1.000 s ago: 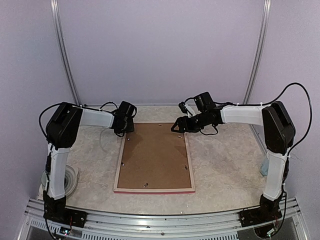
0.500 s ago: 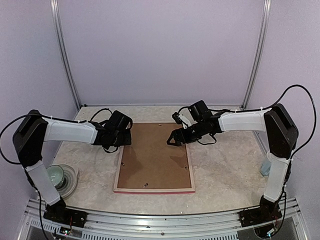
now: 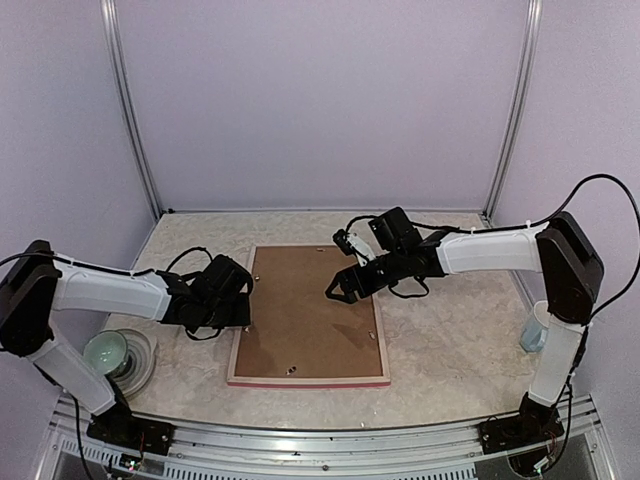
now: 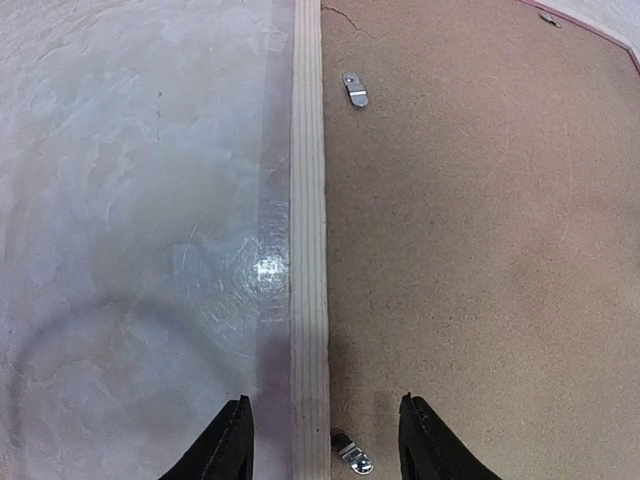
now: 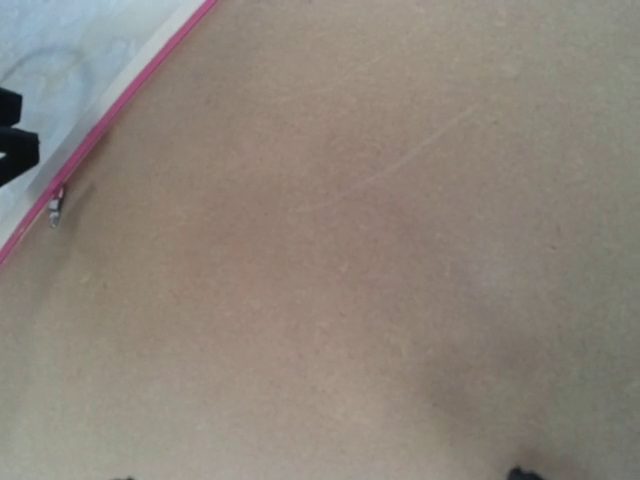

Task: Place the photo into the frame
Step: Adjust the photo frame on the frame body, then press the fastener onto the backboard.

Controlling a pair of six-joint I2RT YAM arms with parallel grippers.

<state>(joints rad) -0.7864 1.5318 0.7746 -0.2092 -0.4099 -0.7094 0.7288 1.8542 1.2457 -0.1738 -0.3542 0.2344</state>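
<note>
While left gripper, unclenched, straddles frame rail and right gripper seems spread, closing could skew frame.

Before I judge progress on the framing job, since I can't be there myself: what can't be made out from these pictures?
- The photo: in no view; the board would hide it if it lies beneath.
- Front of the frame: facing down on the table, all views.
- The cup: top view, partly behind the right arm.
- Fingers of the right gripper: right wrist view, cut off by the bottom edge.
</note>
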